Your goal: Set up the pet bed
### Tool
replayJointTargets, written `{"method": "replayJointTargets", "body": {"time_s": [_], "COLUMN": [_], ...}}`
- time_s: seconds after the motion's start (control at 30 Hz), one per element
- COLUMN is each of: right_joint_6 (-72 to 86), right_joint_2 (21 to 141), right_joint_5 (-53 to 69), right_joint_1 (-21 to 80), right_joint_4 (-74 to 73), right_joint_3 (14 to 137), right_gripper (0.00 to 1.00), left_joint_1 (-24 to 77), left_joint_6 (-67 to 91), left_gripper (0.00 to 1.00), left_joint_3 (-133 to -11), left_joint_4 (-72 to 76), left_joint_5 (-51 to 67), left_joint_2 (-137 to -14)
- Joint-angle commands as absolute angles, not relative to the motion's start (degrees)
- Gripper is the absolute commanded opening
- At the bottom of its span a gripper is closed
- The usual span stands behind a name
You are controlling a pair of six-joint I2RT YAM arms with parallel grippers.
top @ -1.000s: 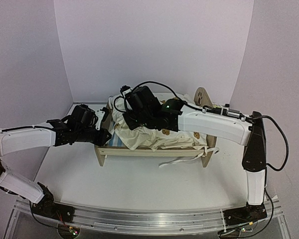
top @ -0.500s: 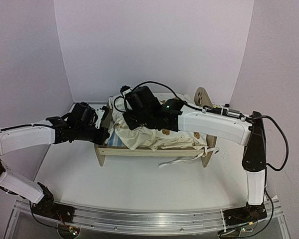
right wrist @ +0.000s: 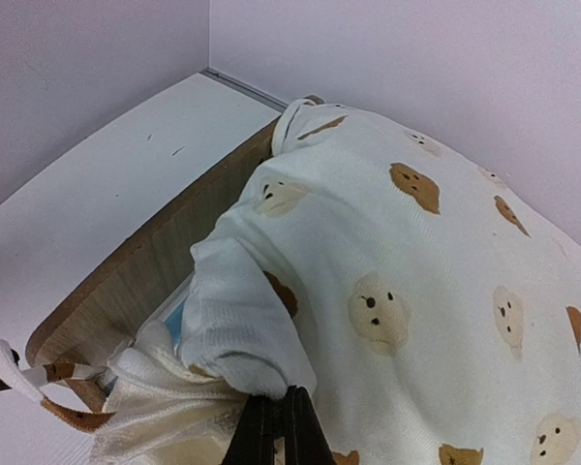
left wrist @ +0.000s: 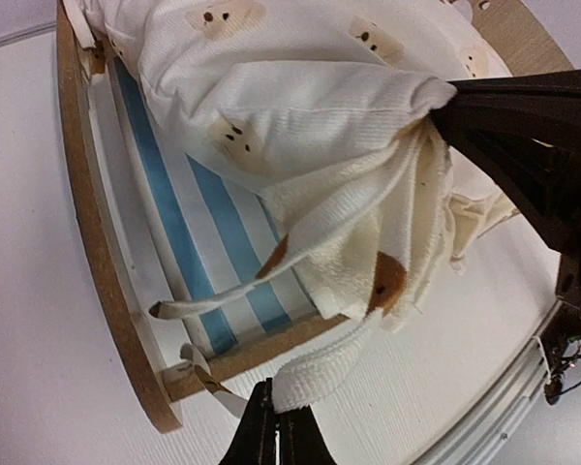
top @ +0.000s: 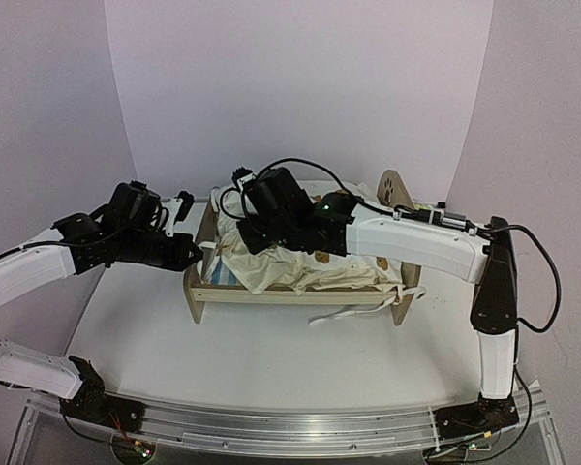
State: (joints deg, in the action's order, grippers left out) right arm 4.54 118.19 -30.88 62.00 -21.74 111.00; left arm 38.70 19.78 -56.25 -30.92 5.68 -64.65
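Observation:
The pet bed (top: pixel 290 296) is a light-wood frame with arched end boards and a blue-and-white striped base (left wrist: pixel 205 242). The cream bear-print cushion (top: pixel 305 269) lies bunched over it, with its left part lifted off the base. My left gripper (top: pixel 190 255) is just outside the bed's left end. It is shut on a white fabric tie (left wrist: pixel 320 373) that hangs from the cushion (left wrist: pixel 300 107). My right gripper (top: pixel 256 238) is above the bed's left half, shut on a fold of the cushion (right wrist: pixel 261 339). The left end board (right wrist: pixel 140 281) shows to the left of it.
The bed's right end board (top: pixel 395 188) has a paw cut-out. Another white tie (top: pixel 353 312) trails over the front rail onto the white table (top: pixel 271 368). Lilac walls close in on three sides, and a metal rail (top: pixel 290 426) runs along the near edge.
My left arm has drawn back to the left and risen a little, still holding the tie. The right arm and the cushion fold have stayed put.

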Motion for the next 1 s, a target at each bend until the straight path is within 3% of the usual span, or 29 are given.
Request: {"method": "replayJointTargets", "body": {"time_s": [0.0, 0.67, 0.97], "right_joint_6": [4.9, 4.9, 4.1], "right_joint_2": [119.3, 124.7, 125.8], "right_joint_5": [-25.9, -25.8, -27.1], "right_joint_1": [61.7, 63.0, 63.0], "right_joint_4": [-21.2, -21.1, -21.1], "right_joint_3": [111.1, 114.8, 115.9], "right_gripper": [0.0, 0.0, 0.0], "left_joint_1": [38.9, 38.9, 38.9], "left_joint_6": [23.9, 34.1, 35.6], "left_gripper": [0.02, 0.05, 0.06], "left_joint_3": [-59.3, -46.7, -52.7], "left_joint_4": [-36.6, -36.1, -38.2], "left_joint_5": [10.8, 17.5, 28.5], "left_joint_2": [-60.2, -57.4, -56.8]}}
